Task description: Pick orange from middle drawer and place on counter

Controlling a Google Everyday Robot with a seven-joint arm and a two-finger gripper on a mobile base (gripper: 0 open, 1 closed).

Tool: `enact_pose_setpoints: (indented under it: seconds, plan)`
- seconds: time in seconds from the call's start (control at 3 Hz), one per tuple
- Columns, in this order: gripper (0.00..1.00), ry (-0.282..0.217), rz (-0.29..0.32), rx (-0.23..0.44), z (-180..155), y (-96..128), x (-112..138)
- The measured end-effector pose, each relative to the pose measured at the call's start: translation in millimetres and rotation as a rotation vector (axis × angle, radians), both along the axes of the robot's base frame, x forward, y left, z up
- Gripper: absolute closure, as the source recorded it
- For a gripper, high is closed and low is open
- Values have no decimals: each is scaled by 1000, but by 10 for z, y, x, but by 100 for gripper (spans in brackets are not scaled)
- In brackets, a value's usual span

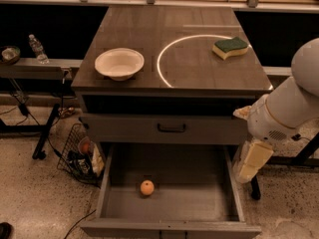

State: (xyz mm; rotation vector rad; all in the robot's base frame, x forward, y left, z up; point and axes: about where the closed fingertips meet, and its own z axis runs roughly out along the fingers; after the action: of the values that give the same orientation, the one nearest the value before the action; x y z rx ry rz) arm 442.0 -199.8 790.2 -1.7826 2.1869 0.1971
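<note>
The orange lies on the floor of the open middle drawer, left of its centre and toward the front. The counter is the wood-grain cabinet top above, marked with a white arc. My arm comes in from the right edge of the camera view. My gripper hangs cream-coloured beside the drawer's right wall, outside the drawer, to the right of and a little higher than the orange. It holds nothing that I can see.
A white bowl sits on the counter's left side and a yellow sponge with a green top at its back right. A closed shallower drawer front with a black handle is above the open drawer. A wire basket stands on the floor at left.
</note>
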Motion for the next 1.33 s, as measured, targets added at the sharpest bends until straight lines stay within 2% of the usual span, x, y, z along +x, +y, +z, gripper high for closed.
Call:
enact_pose_setpoints:
  seconds: [0.33, 0.67, 1.0, 1.33]
  plan:
    - [0, 0, 0, 0, 0, 0, 0]
    - [0, 40, -28, 54, -256, 78, -70]
    - [0, 96, -55, 154, -808, 341, -214]
    - [0, 126, -74, 279, -1576, 704, -227]
